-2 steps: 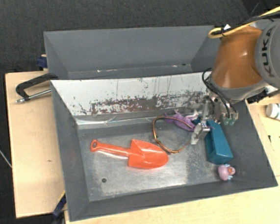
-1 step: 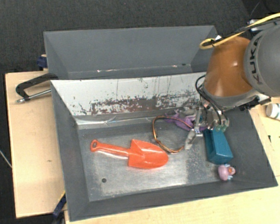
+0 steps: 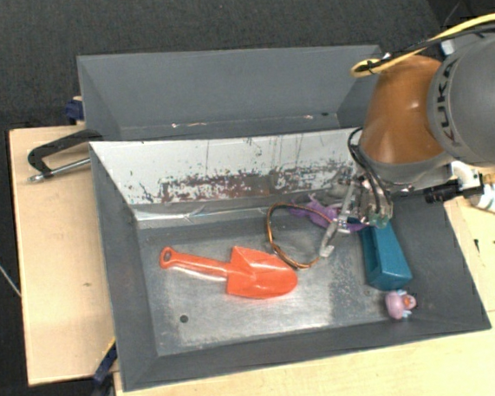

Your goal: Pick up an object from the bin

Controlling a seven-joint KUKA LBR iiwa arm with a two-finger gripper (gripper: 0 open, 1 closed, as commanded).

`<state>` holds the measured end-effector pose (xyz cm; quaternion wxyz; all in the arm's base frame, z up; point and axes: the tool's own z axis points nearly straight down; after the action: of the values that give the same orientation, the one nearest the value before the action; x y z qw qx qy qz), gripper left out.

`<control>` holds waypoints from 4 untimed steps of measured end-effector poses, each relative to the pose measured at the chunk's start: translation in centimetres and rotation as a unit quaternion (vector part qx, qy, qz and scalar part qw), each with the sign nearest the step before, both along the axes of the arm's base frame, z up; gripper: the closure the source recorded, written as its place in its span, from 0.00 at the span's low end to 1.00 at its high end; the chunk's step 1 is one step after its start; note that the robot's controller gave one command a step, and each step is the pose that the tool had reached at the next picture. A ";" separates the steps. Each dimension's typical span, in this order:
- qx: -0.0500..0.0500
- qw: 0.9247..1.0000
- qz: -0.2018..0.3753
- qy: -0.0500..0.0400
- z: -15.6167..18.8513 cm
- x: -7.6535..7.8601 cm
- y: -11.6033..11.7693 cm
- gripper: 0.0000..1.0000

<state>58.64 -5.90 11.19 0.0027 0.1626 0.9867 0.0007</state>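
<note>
Gripper (image 3: 354, 216) low, teal block (image 3: 384, 258) just beside, brown wire loop (image 3: 288, 237) near — probably lining up grasp; spread or pinching — cannot tell.

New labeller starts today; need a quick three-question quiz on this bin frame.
1. True or false: the orange shovel lies right of the blue block.
2. Which is nearest the gripper? A shovel B wire loop C bin's left wall
3. Fill in: the small toy just below the block in view is ___.
Key: 1 false; 2 B; 3 pink.
</note>
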 end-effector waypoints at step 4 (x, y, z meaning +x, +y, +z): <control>0.001 0.994 -0.106 -0.001 -3.2 0.4 -0.5 1.00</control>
<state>59.00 -6.40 8.01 0.0034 0.2662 0.9639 0.0019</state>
